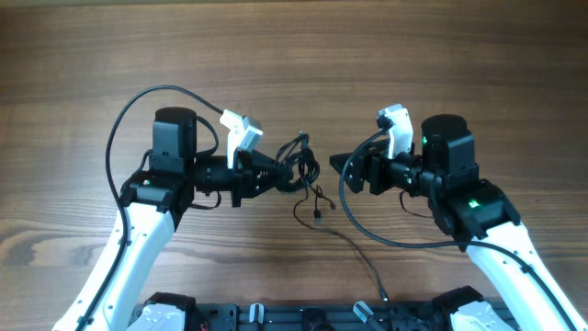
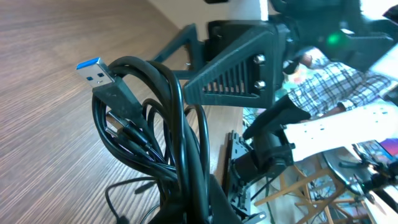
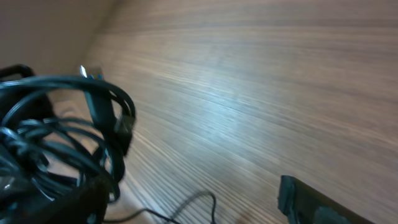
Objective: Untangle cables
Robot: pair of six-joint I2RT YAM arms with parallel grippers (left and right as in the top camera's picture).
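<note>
The cables point(image 1: 299, 164) are a bunch of thin black loops held up well above the wooden table point(image 1: 294, 55) at its middle. My left gripper point(image 1: 278, 173) is shut on the bunch. In the left wrist view the loops point(image 2: 155, 124) rise from my jaws point(image 2: 205, 208), and a blue-tipped USB plug point(image 2: 93, 70) sticks out at the top. A loose strand point(image 1: 317, 213) hangs down and trails toward the front edge. My right gripper point(image 1: 338, 165) is open and empty, just right of the bunch and not touching it. The right wrist view shows the bunch point(image 3: 62, 137) at the left.
Thicker black camera cables arc beside each arm, on the left point(image 1: 118, 138) and on the right point(image 1: 367, 234). The arms' base rail point(image 1: 303, 317) runs along the front edge. Bare wood lies behind the grippers.
</note>
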